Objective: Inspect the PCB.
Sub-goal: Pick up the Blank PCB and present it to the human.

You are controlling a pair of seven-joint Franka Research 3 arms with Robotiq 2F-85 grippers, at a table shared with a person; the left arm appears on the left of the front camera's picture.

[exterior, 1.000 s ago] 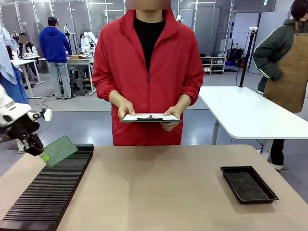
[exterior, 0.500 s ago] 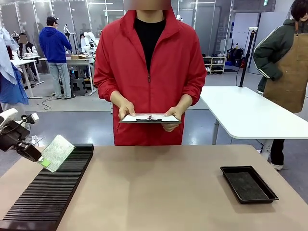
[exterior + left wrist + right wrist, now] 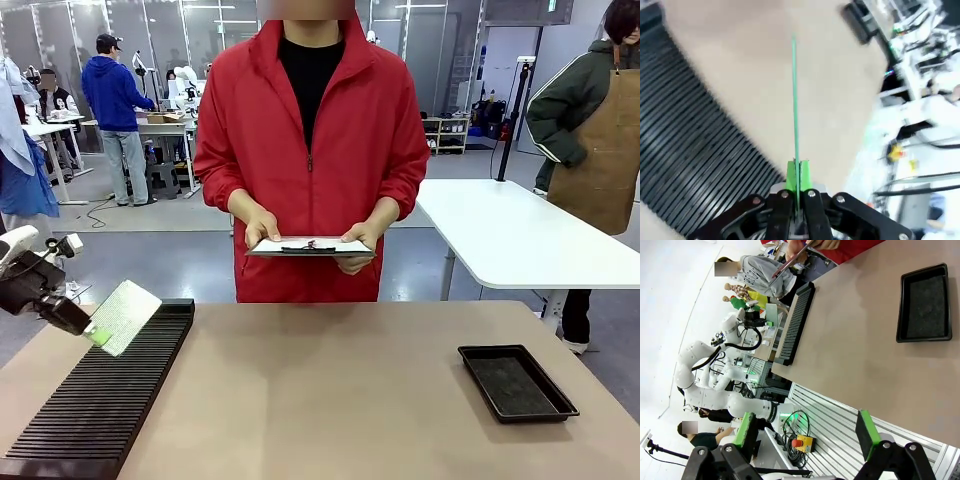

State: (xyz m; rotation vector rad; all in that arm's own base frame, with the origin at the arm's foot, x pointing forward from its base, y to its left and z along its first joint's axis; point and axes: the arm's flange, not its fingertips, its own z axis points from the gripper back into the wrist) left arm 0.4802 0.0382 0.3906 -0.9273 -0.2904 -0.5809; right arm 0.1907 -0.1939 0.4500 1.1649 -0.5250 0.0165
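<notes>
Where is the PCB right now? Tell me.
Front view, far left: the PCB is pinched, tilted, in the left fingers, over the far end of the black slotted rack.

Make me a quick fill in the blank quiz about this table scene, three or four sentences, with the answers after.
The left gripper holds the PCB by the slotted rack, on the robot's ___ side of the table.
The right gripper stands ___.
The clipboard is held by a person in a ___ jacket.
The black tray lies on the robot's ___ side.
Missing: left; open; red; right.
</notes>
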